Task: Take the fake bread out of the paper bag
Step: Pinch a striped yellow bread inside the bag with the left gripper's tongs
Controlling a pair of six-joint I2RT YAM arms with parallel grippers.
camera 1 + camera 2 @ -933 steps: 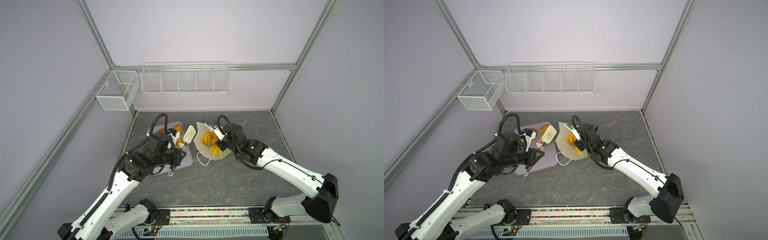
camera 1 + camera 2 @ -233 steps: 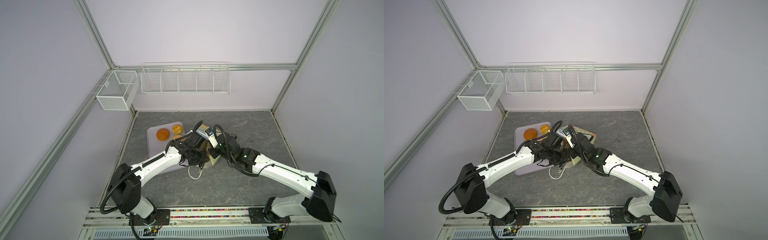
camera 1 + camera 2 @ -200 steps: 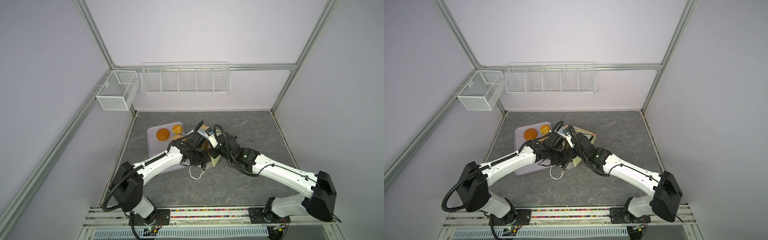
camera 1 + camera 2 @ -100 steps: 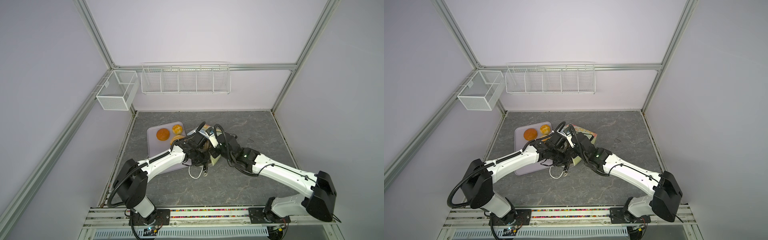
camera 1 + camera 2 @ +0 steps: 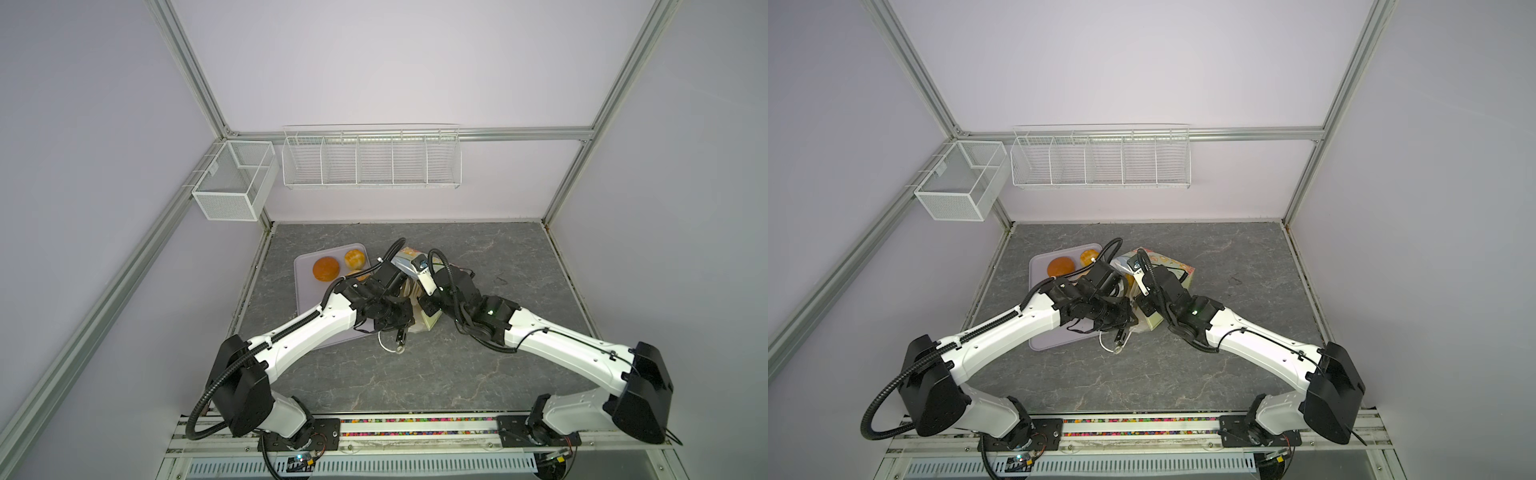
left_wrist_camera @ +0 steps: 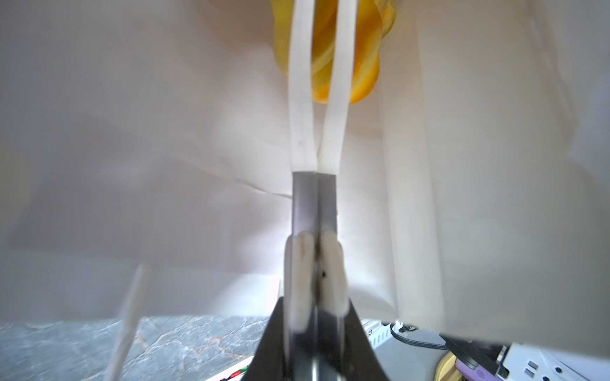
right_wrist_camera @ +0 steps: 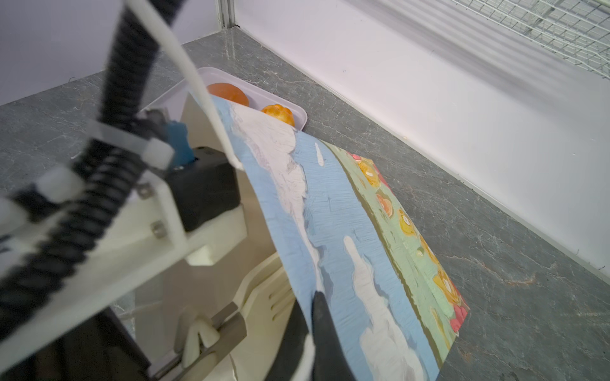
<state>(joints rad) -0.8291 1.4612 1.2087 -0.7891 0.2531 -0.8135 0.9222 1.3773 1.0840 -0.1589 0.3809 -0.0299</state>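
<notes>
The fake bread [image 6: 359, 66] lies in the paper bag [image 7: 346, 231], where the tongs in the closed left claw [image 6: 318, 19] reach toward one shiny piece while the right claw [image 7: 313, 297] grips the bag's edge, so a fast pull could make it slip.

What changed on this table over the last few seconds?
The left gripper swung from above the tray across into the paper bag, and the white-tipped tongs it holds reached a yellow bread inside; whether it is gripped is unclear. The bag's mouth, earlier facing up, now tips toward that arm. Unchanged: the right gripper pinches the bag's edge.
</notes>
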